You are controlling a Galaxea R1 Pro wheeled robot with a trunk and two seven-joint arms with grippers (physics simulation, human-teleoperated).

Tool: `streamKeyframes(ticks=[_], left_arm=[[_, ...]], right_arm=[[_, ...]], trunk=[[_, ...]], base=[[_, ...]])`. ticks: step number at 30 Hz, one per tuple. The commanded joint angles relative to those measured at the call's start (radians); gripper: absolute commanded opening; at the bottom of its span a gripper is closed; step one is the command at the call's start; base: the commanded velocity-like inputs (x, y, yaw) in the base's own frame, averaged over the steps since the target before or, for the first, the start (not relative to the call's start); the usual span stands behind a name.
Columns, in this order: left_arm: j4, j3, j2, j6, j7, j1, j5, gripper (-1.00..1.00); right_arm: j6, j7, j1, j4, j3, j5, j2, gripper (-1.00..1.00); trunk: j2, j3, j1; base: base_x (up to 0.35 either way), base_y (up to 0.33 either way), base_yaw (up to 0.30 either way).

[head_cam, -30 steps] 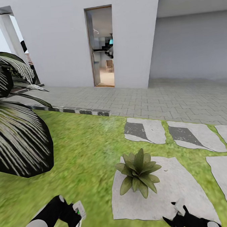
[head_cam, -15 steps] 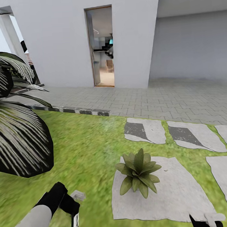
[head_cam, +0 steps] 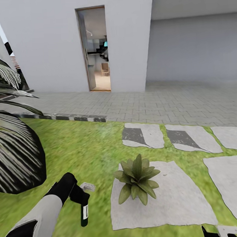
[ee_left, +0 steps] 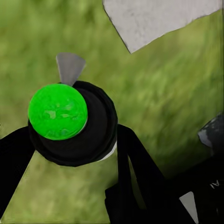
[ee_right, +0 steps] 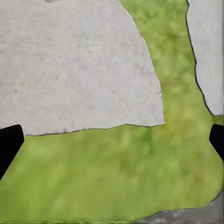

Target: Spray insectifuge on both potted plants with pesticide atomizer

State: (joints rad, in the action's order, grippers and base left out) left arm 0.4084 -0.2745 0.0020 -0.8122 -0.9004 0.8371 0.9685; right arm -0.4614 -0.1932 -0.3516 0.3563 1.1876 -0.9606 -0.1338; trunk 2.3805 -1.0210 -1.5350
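Note:
The pesticide atomizer (head_cam: 84, 209) is a black bottle with a pale nozzle, hanging over the lawn in my left gripper (head_cam: 80, 197), which is shut on it. From the left wrist the atomizer (ee_left: 72, 123) shows a round green cap and sits between the black fingers (ee_left: 135, 158) of the left gripper (ee_left: 74, 140). One potted plant (head_cam: 136, 178), a rosette of green leaves, stands on a large stepping stone (head_cam: 172, 203) to the right of the atomizer; its pot is hidden by leaves. My right gripper (head_cam: 219, 231) is at the lower edge, and the right gripper (ee_right: 112, 140) is open over grass.
A big dark shrub with white-striped leaves (head_cam: 13, 153) crowds the left. More stepping stones (head_cam: 142, 135) lie beyond the plant and to the right. Grey paving (head_cam: 149, 102), a white house wall and an open doorway (head_cam: 95, 49) are behind the lawn.
The view has swung slightly right. My left arm has risen and reached forward with the atomizer, nearer the plant. The right gripper has dropped toward the lower edge.

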Motion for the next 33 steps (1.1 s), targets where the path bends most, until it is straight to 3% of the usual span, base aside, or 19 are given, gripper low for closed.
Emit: streamKeyframes(ticks=[1, 4, 6, 9, 12, 22, 33], left_arm=[[-0.001, 0.016, -0.002, -0.007, -0.008, 0.002, 0.008, -1.0], [-0.007, 0.09, -0.002, -0.013, -0.022, 0.003, 0.006, -1.0], [-0.008, 0.159, 0.001, -0.033, -0.08, 0.002, 0.007, -1.0], [-0.005, 0.195, 0.009, -0.044, -0.172, -0.001, 0.012, -1.0], [0.002, 0.206, 0.014, -0.046, -0.209, -0.006, 0.017, -1.0], [0.006, 0.247, 0.011, -0.045, -0.213, -0.01, 0.018, -1.0], [0.006, 0.249, 0.005, -0.042, -0.211, -0.013, 0.018, -1.0]], right_arm=[[-0.004, -0.007, -0.002, -0.009, 0.009, -0.003, 0.0, 1.0], [-0.005, -0.007, -0.002, -0.017, 0.009, -0.003, 0.0, 1.0], [-0.005, -0.006, -0.001, -0.019, 0.009, -0.003, 0.0, 1.0], [-0.005, -0.006, -0.002, -0.02, 0.009, -0.003, 0.0, 1.0], [-0.005, -0.006, -0.002, -0.02, 0.009, -0.004, 0.0, 1.0], [-0.006, -0.006, -0.001, -0.022, 0.007, -0.004, 0.0, 1.0], [-0.007, -0.006, -0.002, -0.022, 0.007, -0.004, 0.002, 1.0]], trunk=[[0.0, -0.001, 0.0], [0.0, -0.001, 0.0], [0.0, -0.001, 0.0], [0.0, -0.001, 0.0], [0.0, -0.001, 0.0], [0.0, -0.001, 0.0], [0.0, -0.001, 0.0]], base=[[0.0, 0.0, -0.299], [0.0, 0.0, -0.3], [0.0, 0.0, -0.3], [0.0, 0.0, -0.3], [0.0, 0.0, -0.3], [0.093, 0.074, -0.117], [0.199, 0.008, -0.041]])
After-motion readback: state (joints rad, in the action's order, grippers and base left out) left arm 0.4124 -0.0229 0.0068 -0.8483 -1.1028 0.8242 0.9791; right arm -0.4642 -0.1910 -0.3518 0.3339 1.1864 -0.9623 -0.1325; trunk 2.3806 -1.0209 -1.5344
